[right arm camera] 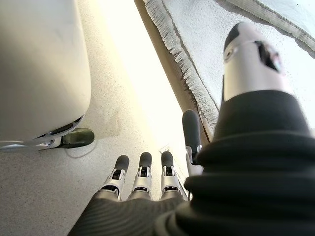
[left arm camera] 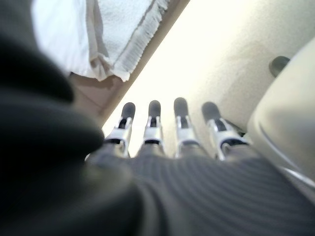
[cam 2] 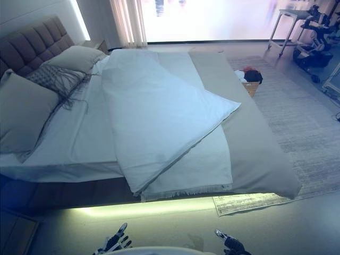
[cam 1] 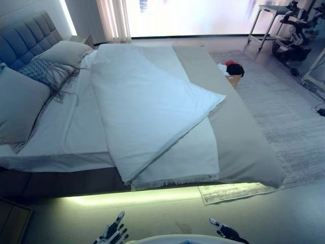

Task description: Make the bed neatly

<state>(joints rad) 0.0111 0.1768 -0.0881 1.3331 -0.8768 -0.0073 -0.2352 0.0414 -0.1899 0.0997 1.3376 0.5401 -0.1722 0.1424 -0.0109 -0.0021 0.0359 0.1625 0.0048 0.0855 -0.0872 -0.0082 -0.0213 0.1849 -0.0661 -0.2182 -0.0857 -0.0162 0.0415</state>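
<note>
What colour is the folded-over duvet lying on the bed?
White. The duvet lies diagonally across the bed; the left eye view shows it best.

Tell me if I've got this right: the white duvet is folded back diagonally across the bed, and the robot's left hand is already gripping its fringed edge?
Not quite. The white duvet is folded back diagonally, but the left hand grips nothing: the left wrist view shows its fingers straight, hanging over the floor, short of the fringed edge.
</note>
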